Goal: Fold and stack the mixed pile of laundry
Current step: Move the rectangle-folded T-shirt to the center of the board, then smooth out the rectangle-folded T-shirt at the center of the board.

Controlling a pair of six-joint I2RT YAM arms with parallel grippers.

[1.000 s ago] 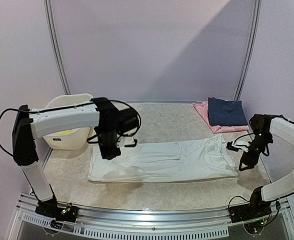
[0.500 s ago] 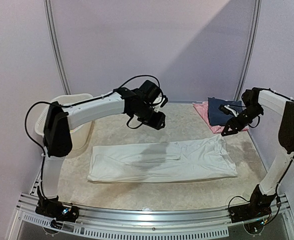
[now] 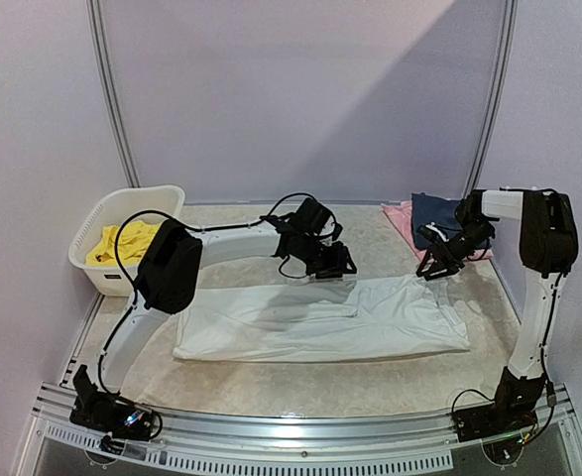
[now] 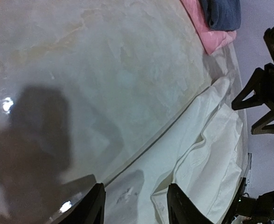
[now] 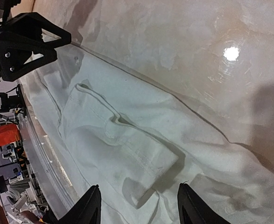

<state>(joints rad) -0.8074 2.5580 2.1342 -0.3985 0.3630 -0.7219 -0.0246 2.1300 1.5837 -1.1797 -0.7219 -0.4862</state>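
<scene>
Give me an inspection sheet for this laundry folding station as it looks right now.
Surface: glossy beige marbled table.
Job's things: white T-shirt laid flat mid-table, a sleeve folded in; yellow shorts in the white basket.
Job's stack: dark blue cloth on pink cloth, folded, far right.
Hands: left hand open over the T-shirt's far edge; right hand open over its right end; both empty.
Cables: black leads loop along left arm and right arm.
Surroundings: lilac walls, metal frame poles.

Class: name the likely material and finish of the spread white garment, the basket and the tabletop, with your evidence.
White garment: soft matte cloth, probably cotton knit; creases, hems. Basket: smooth white plastic, seemingly; rigid moulded rim. Tabletop: glossy marble-look surface; lamp glare, veining.
</scene>
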